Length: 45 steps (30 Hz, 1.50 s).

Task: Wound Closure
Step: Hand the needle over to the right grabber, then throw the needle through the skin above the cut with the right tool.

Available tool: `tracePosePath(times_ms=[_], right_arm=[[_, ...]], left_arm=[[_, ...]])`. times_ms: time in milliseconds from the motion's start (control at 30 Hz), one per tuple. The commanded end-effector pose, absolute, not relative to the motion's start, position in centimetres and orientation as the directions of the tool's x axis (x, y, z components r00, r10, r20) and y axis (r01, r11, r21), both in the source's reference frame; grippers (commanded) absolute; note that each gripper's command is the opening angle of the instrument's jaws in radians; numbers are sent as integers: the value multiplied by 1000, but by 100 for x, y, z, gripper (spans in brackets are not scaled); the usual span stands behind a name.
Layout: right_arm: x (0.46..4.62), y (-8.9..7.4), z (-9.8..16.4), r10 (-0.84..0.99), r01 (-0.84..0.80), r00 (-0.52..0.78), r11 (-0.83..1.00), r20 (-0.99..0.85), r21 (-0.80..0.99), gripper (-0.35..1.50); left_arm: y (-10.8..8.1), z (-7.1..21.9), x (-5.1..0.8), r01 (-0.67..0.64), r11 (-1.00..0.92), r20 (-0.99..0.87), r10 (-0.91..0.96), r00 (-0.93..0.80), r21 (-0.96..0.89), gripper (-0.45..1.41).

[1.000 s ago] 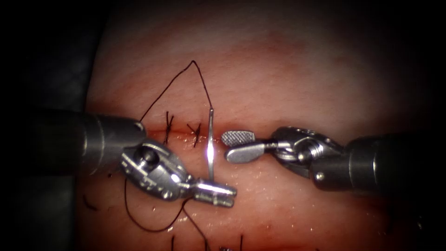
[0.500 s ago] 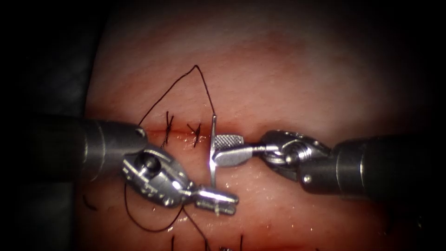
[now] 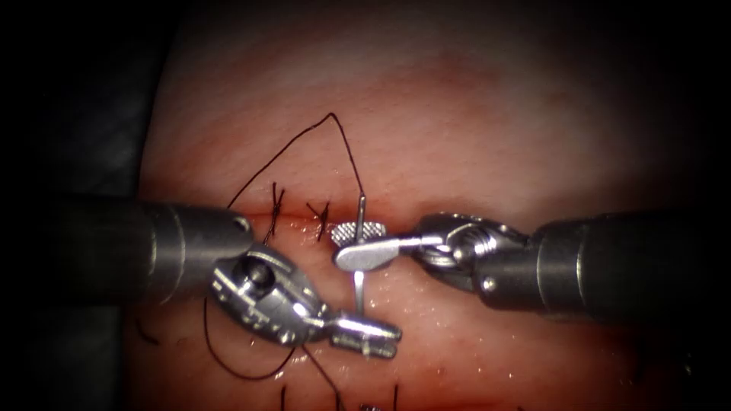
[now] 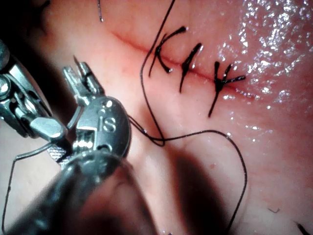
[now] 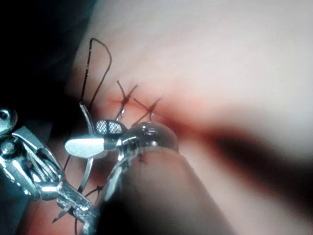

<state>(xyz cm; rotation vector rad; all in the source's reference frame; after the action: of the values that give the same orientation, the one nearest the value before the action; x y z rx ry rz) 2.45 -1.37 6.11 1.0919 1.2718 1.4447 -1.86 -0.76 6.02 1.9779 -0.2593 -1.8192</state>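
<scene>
Steel left end effector (image 3: 365,337) grips the needle (image 3: 359,285) near its lower end, holding it upright above the cut (image 3: 293,222); the right end effector (image 3: 358,242) straddles the needle's middle, narrowly parted, likely placed to grasp it; thread (image 3: 304,141) trails from the needle's top over the tissue (image 3: 457,114); needle stands clear of tissue.

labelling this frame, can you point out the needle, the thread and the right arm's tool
needle (image 3: 359,283): endoscope view, on the bare shaft between the two tools.
thread (image 3: 289,144): endoscope view, on the dark strand looping above the cut.
right arm's tool (image 3: 352,243): endoscope view, midway between its jaw tips, at the needle.
</scene>
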Motion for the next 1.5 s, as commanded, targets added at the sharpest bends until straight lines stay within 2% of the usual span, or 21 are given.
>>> tracePosePath(times_ms=[33, 267, 333, 367, 400, 667, 733, 767, 833, 900, 933, 1000, 1067, 1133, 1167, 1267, 1300, 1367, 1400, 1500], right_arm=[[251, -139, 616, 976, -67, -205, -82, 66, 994, 119], [251, -141, 616, 977, -79, -196, -96, 79, 992, 99], [251, -142, 616, 977, -82, -196, -102, 84, 991, 81], [251, -143, 616, 977, -106, -195, -107, 85, 989, -8], [251, -143, 616, 976, -110, -194, -120, 97, 987, -35], [247, -142, 619, 949, -131, -246, -236, 199, 963, -35], [245, -142, 619, 947, -137, -252, -238, 198, 962, -35], [243, -141, 620, 946, -142, -258, -240, 198, 960, -35], [240, -138, 620, 943, -139, -266, -242, 199, 960, -35], [236, -135, 620, 938, -131, -282, -245, 200, 961, -35], [231, -131, 621, 931, -118, -305, -246, 201, 962, -35], [225, -126, 623, 924, -112, -338, -231, 182, 966, -35], [223, -122, 624, 925, -124, -356, -190, 135, 974, -35], [221, -114, 626, 924, -147, -377, -129, 65, 981, -35], [219, -105, 628, 919, -196, -393, -50, -32, 979, -35], [218, -95, 630, 907, -247, -394, 47, -145, 968, -35], [217, -89, 633, 895, -291, -383, 120, -230, 949, -35], [216, -84, 637, 879, -329, -367, 183, -304, 926, -35], [215, -81, 640, 866, -367, -341, 235, -365, 900, -35], [214, -78, 646, 840, -405, -308, 308, -446, 861, -35]], left_arm=[[-77, 606, -191, 154, -886, -899, -422, 118, 437, -45], [-78, 604, -192, 157, -886, -899, -423, 118, 437, -45], [-78, 604, -192, 157, -886, -898, -423, 119, 437, -45], [-78, 604, -192, 157, -885, -898, -423, 118, 438, -45], [-79, 604, -193, 157, -885, -898, -423, 118, 438, -45], [-81, 605, -195, 178, -886, -904, -413, 113, 427, -43], [-80, 604, -195, 185, -916, -934, -342, 101, 356, 31], [-79, 603, -195, 188, -935, -954, -286, 93, 299, 57], [-76, 601, -194, 192, -957, -976, -203, 82, 216, 88], [-72, 599, -192, 181, -973, -989, -132, 70, 143, 103], [-69, 596, -189, 171, -980, -994, -90, 53, 98, 116], [-66, 593, -182, 146, -988, -999, -44, 4, 45, 126], [-65, 591, -178, 134, -991, -999, -26, -20, 23, 126], [-62, 593, -174, 121, -993, -999, -12, -44, 7, 116], [-60, 596, -170, 117, -993, -998, 7, -63, -15, 93], [-55, 603, -163, 92, -995, -994, 17, -104, -27, 42], [-52, 608, -160, 72, -997, -990, 20, -138, -30, 9], [-48, 616, -158, 49, -997, -985, 50, -167, -59, -3], [-46, 624, -156, 33, -997, -980, 67, -187, -75, -23], [-40, 639, -152, -17, -992, -963, 123, -238, -123, -30]])
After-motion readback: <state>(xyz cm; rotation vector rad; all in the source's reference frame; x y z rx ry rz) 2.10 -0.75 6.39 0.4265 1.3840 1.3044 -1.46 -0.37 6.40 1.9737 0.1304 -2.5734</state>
